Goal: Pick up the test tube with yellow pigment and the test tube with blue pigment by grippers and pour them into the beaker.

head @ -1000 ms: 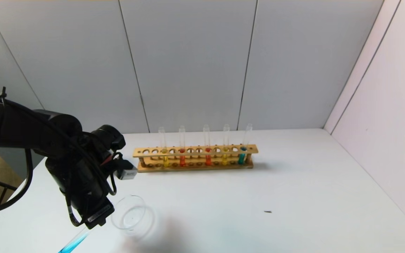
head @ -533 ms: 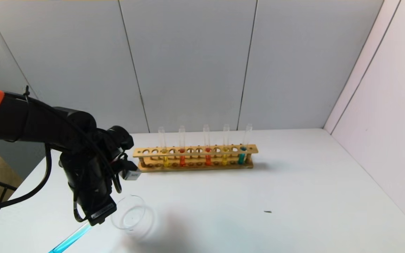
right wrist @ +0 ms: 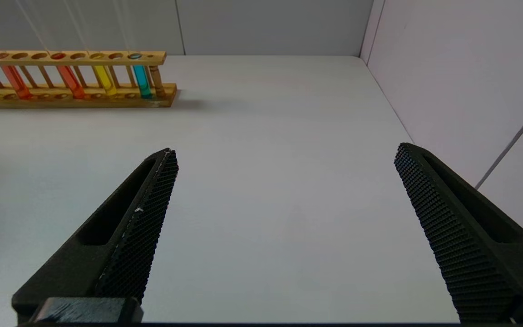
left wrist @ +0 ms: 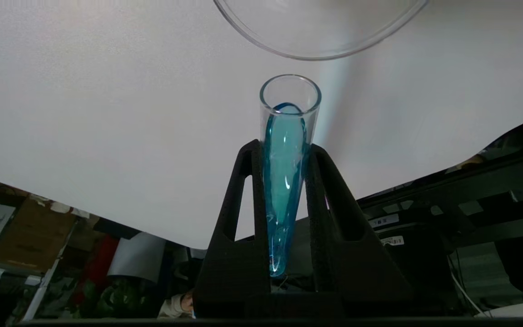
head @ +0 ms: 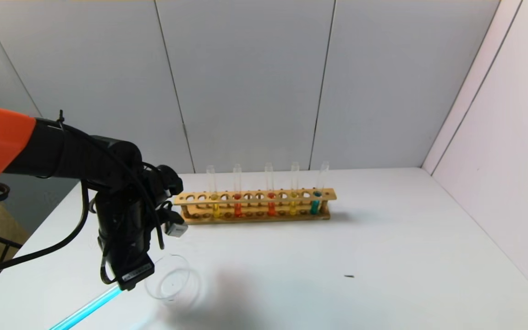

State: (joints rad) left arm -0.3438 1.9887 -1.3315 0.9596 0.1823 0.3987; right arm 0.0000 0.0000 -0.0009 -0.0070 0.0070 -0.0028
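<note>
The slim clear glass test tube with blue pigment (left wrist: 287, 150), round-bottomed and tinted bright cyan, was clamped between the black fingers (left wrist: 243, 213) of the left gripper (left wrist: 286, 150) at the near left of the white table (head: 383, 256). It lay steeply tilted, its open mouth just short of the rim of the low, wide clear glass beaker (head: 172, 279), its closed end toward the near table edge. The liquid had spread along the bore almost to the lip. Judged from this pose, a good pour called for bringing the mouth over the beaker's rim before raising the closed end further, then tipping slowly so that the stream fell inside the glass; a hasty tilt risked spilling on the table. The right gripper (right wrist: 284, 213), seen only in its own wrist view, hung with fingers wide apart over the right of the table. On the far side stood the long wooden rack (head: 255, 206) holding yellow, orange-red and one blue tube.
</note>
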